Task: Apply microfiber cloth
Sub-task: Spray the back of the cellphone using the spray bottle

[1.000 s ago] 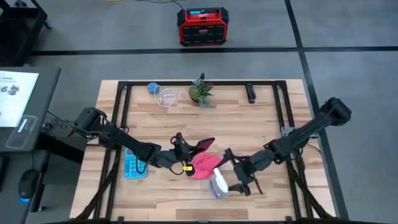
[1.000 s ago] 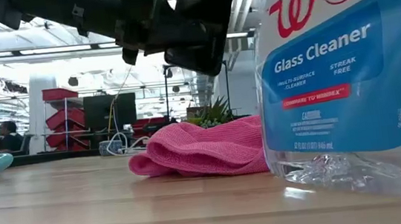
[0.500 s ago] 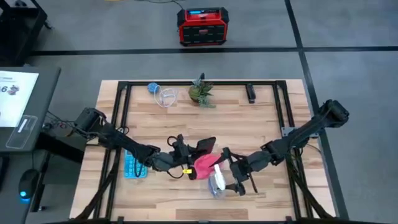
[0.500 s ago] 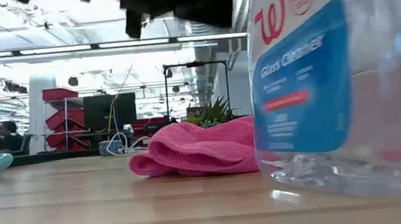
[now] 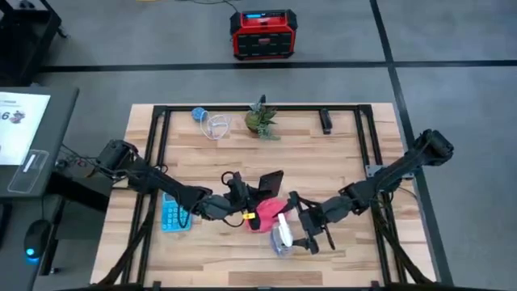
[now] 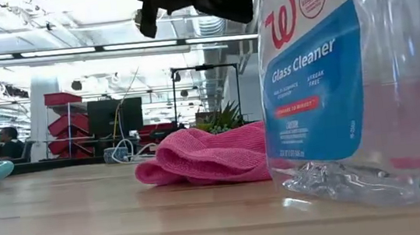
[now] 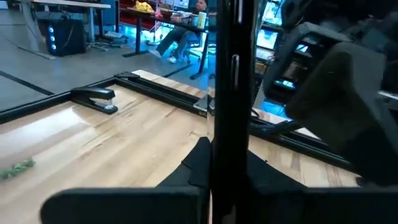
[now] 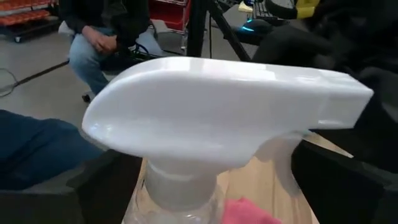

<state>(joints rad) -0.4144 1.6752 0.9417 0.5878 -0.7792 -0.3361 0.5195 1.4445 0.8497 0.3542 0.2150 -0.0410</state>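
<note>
The glass cleaner bottle (image 6: 358,78), cut off at twelve and three o'clock in the low view, hides part of the microfiber cloth (image 6: 206,157); overhead, the black phone (image 5: 270,183) covers the cloth's twelve o'clock edge.

Both arms reach inward – left tool (image 5: 242,196) and right tool (image 5: 297,233) clamped

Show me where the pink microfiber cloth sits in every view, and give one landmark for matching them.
High view: the microfiber cloth lies at table centre, between both arms.
Low view: it is bunched on the wood at mid-frame.
Left wrist view: not in it.
Right wrist view: only a pink corner shows below the sprayer.
Shared landmark: the glass cleaner bottle, right beside the cloth.
</note>
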